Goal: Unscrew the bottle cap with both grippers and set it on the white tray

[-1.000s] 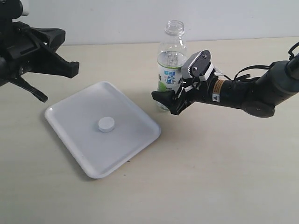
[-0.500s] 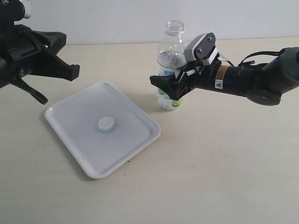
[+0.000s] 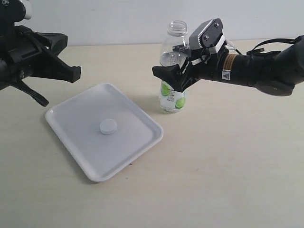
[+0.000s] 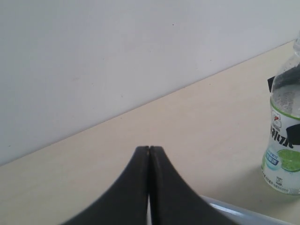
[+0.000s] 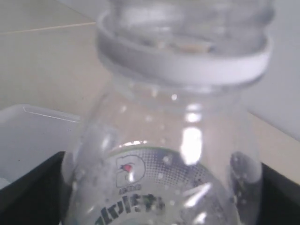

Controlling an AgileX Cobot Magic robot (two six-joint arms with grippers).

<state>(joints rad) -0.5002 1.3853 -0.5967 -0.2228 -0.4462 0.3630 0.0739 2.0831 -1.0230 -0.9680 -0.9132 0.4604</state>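
Note:
The bottle (image 3: 172, 97) stands upright and uncapped on the table, just right of the white tray (image 3: 128, 142). The bottle cap (image 3: 108, 126) lies flat near the tray's middle. My right gripper (image 3: 170, 72) is open, its black fingers on either side of the bottle's upper body below the neck. In the right wrist view the bottle (image 5: 164, 154) fills the frame between the fingers (image 5: 28, 192). My left gripper (image 3: 73, 71) hangs shut and empty over the table, left of the tray. The left wrist view shows its fingers (image 4: 140, 178) pressed together, with the bottle (image 4: 283, 150) far off.
A pale wall runs behind the beige table (image 3: 228, 166). A corner of the tray (image 5: 28, 126) shows beside the bottle in the right wrist view, and its rim (image 4: 225, 208) in the left wrist view.
My right gripper has risen along the bottle, from the lower label up to the upper body, while the bottle stayed put. The left arm has hardly moved.

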